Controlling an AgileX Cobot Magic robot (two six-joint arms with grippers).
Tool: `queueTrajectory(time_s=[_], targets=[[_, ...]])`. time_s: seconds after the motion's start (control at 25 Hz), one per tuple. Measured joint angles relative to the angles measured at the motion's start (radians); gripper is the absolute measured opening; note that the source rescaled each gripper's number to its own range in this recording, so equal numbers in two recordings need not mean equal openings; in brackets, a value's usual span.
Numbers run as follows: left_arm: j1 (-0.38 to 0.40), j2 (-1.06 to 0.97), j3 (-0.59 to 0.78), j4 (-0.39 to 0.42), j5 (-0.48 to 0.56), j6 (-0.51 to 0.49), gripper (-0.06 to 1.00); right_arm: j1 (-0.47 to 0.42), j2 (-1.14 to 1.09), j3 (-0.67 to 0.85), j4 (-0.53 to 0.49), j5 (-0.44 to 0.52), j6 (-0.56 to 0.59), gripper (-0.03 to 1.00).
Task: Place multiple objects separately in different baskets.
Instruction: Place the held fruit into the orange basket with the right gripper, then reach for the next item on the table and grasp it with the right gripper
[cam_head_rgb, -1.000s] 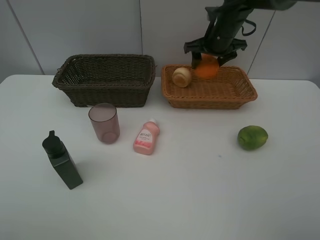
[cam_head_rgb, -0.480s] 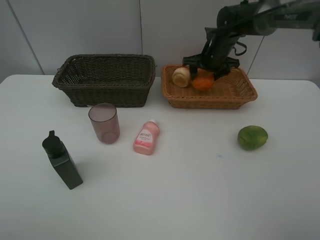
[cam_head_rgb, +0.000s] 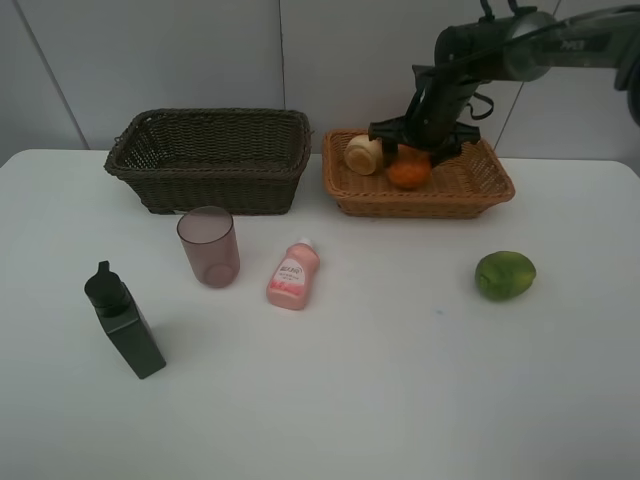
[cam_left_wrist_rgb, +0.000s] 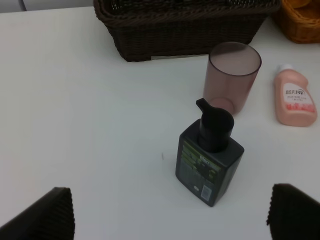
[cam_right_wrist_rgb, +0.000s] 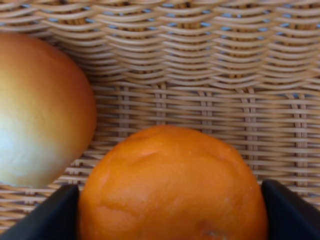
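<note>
My right gripper (cam_head_rgb: 411, 156) reaches into the light tan basket (cam_head_rgb: 480, 195) and is shut on the orange tangerine (cam_head_rgb: 408, 172), low against the basket floor. In the right wrist view its fingertips (cam_right_wrist_rgb: 52, 212) flank the tangerine (cam_right_wrist_rgb: 172, 185). A yellowish round bread bun (cam_head_rgb: 365, 153) lies beside it in the same basket. The dark brown basket (cam_head_rgb: 210, 160) holds nothing I can see. On the table are the pink cup (cam_head_rgb: 209, 246), the small pink bottle (cam_head_rgb: 293, 275), the dark green pump bottle (cam_head_rgb: 125, 322) and the green fruit (cam_head_rgb: 505, 275). My left gripper (cam_left_wrist_rgb: 172, 215) is open in the air on the near side of the pump bottle (cam_left_wrist_rgb: 210, 155).
White table with a white wall close behind the baskets. The left wrist view also shows the cup (cam_left_wrist_rgb: 234, 75), the pink bottle (cam_left_wrist_rgb: 296, 97) and the dark basket's front wall (cam_left_wrist_rgb: 185, 25).
My right gripper has come down into the tan basket with the tangerine, from above the rim to the basket floor beside the yellowish bun. Nothing else moved.
</note>
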Motion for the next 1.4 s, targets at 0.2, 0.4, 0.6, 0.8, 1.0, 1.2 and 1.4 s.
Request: queueTrajectory(time_s=[0.2,0.4,0.6,0.8,1.0,1.2,1.4], targets=[[0.0,0.0,0.0,0.0,0.0,0.0,1.0,0.0,-0.013,-0.001,-0.013,0.006,0.0,0.79],[0.0,0.0,0.0,0.0,0.0,0.0,1.0,0.0,-0.074,-0.001,-0.016,0.086,-0.001,0.82],[0.0,0.0,0.0,0.0,0.0,0.0,1.0,0.0,-0.165,-0.002,-0.019,0.238,-0.056,0.82],[0.0,0.0,0.0,0.0,0.0,0.0,1.0,0.0,-0.285,0.136,-0.019,0.317,-0.105,0.82],[0.0,0.0,0.0,0.0,0.0,0.0,1.0,-0.009,-0.42,0.415,-0.02,0.246,-0.097,0.82],[0.0,0.0,0.0,0.0,0.0,0.0,1.0,-0.05,-0.49,0.616,-0.02,0.146,-0.049,0.82],[0.0,0.0,0.0,0.0,0.0,0.0,1.0,-0.071,-0.494,0.728,-0.034,0.103,-0.027,0.82]])
